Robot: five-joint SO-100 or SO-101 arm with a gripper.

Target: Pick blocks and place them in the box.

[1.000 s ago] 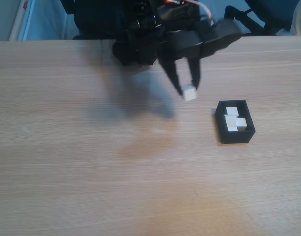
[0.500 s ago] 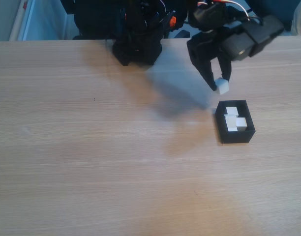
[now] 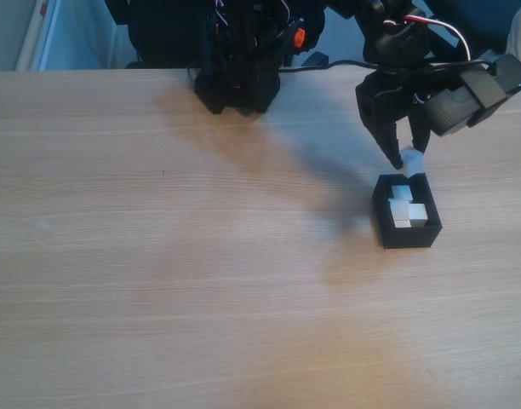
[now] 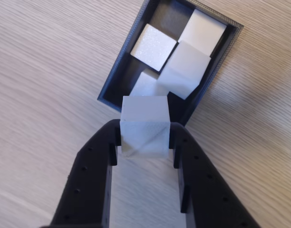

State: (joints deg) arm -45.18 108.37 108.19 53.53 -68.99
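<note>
gripper [image 4: 145, 135] clenched on block [image 4: 145, 124], held above near wall of box [image 4: 118, 76] in wrist view. four blocks [image 4: 183, 69] already crowd box, one stacked. risk: drop here, block catches wall or pile, tumbles out onto table [image 3: 158, 256].

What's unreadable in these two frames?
- Small black open-topped box: its near end is covered by the held whitish cube in the wrist view.
- Block count inside: the stacked pale cubes are too small and merged in the fixed view.
- Hand: its base is cut off by the bottom edge of the wrist view.
</note>
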